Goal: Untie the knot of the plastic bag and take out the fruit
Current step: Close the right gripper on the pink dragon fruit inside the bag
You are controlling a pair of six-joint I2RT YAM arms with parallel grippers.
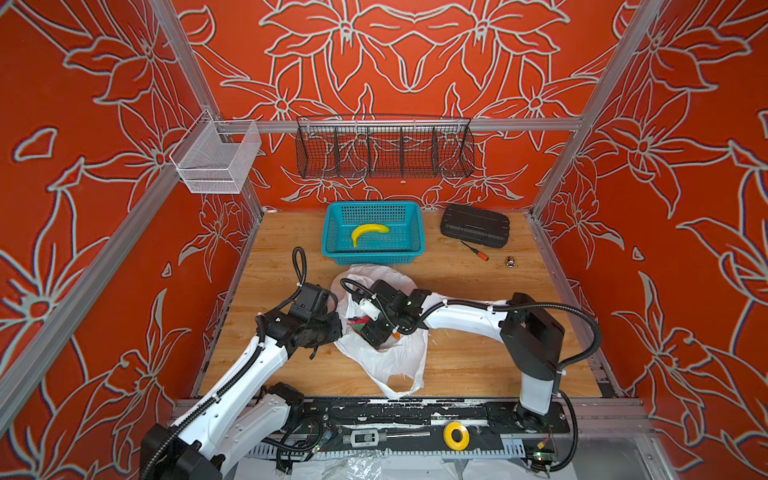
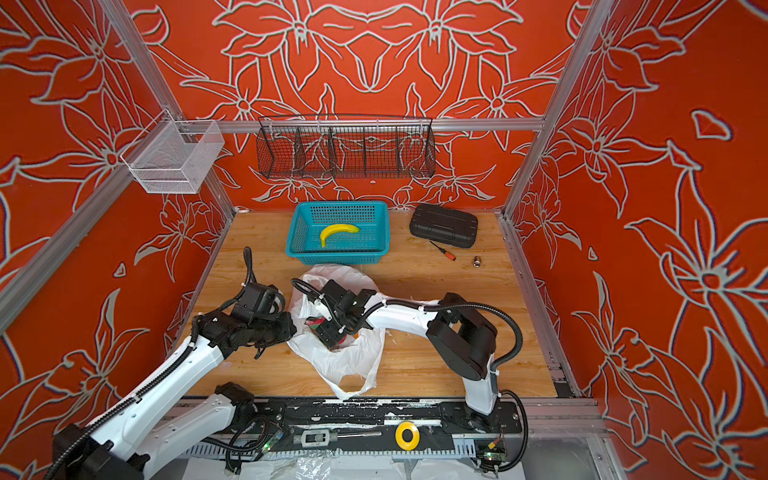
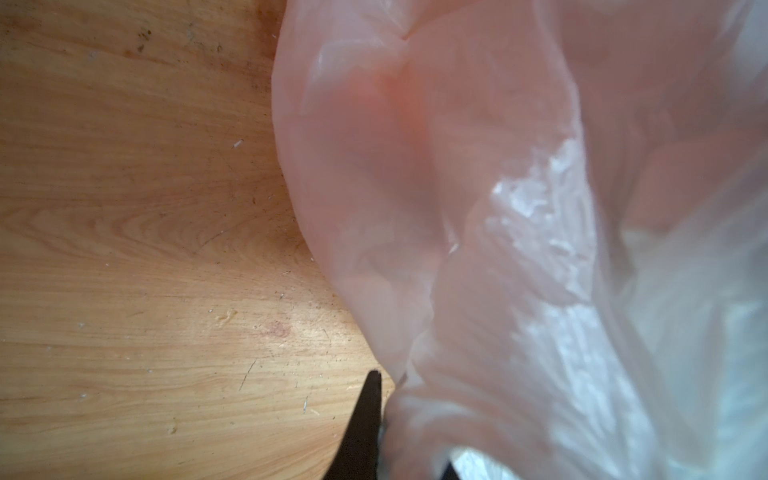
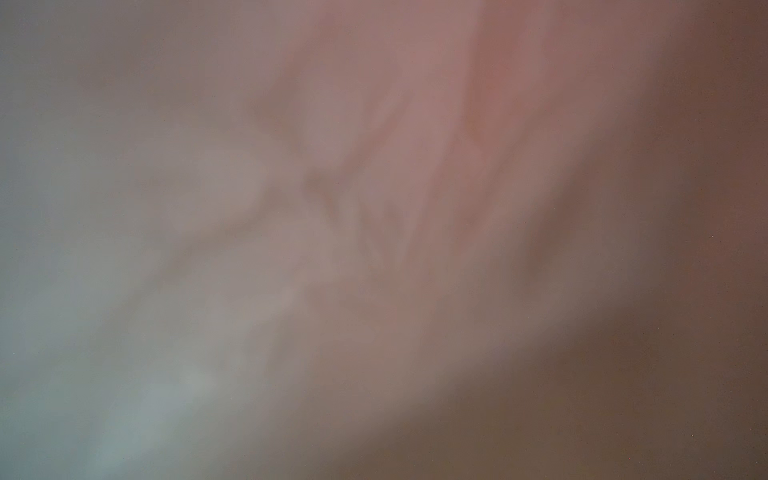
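Left gripper (image 1: pixel 337 330) pinches plastic bag (image 1: pixel 390 361) rim; hold mouth wide. Right gripper (image 1: pixel 376 332) inside (jaws hidden, can't tell); center on fruit (image 1: pixel 358 323), avoid snagging film.

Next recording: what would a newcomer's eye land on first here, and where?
The crinkly translucent white plastic bag lies open in the middle of the wooden table, the left hand pinching its edge and the right hand down in its mouth beside a glimpse of red and green fruit. Behind it, a teal plastic basket holds a curved yellow banana, all framed by loud red floral walls.
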